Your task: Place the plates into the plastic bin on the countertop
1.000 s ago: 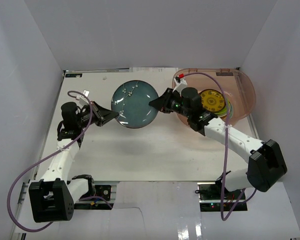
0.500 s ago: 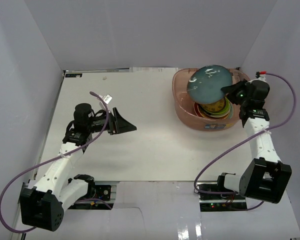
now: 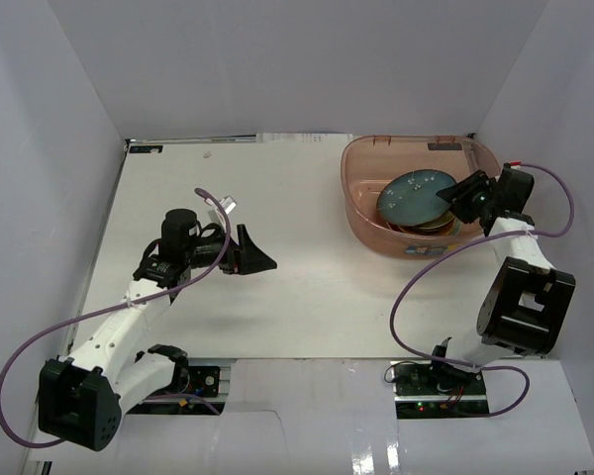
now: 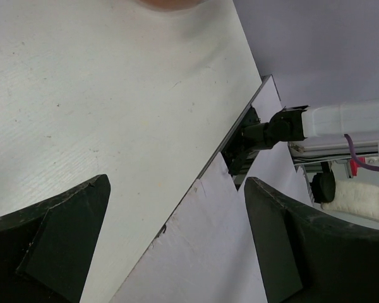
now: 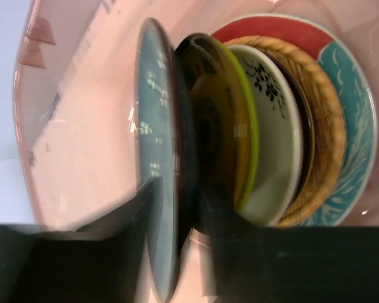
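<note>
While in bin (image 3: 359, 203), plate (image 3: 414, 196) between jaws

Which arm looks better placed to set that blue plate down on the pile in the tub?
Right. The right fingers are releasing the teal plate at its edge, tilted over the stack inside the plastic bin. The left fingers are open and empty, far across the countertop.

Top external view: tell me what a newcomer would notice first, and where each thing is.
The teal plate stands out, tilted atop a stack of plates inside the plastic bin at the far right, with the right gripper opening at its rim. On the left, the left gripper hangs open over the white countertop, holding nothing.
</note>
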Robot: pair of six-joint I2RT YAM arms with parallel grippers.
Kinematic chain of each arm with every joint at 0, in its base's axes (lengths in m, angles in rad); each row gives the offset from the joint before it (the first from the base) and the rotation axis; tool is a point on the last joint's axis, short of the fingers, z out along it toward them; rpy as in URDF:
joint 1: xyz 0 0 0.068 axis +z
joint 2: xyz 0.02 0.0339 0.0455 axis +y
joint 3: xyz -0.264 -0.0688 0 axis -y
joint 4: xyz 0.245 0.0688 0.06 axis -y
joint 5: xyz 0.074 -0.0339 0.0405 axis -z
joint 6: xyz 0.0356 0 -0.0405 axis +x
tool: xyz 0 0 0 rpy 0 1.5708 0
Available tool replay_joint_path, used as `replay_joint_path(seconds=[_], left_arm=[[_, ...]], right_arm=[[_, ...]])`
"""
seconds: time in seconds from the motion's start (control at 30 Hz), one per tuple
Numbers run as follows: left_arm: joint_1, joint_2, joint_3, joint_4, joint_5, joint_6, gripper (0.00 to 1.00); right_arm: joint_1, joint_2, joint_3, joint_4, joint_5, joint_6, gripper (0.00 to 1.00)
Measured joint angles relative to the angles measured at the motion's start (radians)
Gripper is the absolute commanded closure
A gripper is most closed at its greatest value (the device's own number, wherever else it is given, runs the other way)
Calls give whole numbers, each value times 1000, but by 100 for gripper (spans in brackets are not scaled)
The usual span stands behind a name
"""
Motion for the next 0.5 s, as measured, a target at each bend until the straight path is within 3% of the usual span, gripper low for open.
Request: replay_joint_path(seconds=[0.07,0.1,0.33,0.5], left_arm=[[0,3,0,-4,-8,8,2],[-1,3,0,-4,-10,11,2],[-5,6,73,-55,-67,43,2],[-5,0,201,-65,-140,52,2]], right_arm=[[0,-7,2,-3,11,-11,22],[0,-12,2,-2,16,-21,7],[25,-114,14,-66,225,-111,10],[33,-232,32,-97,350,-138,1]])
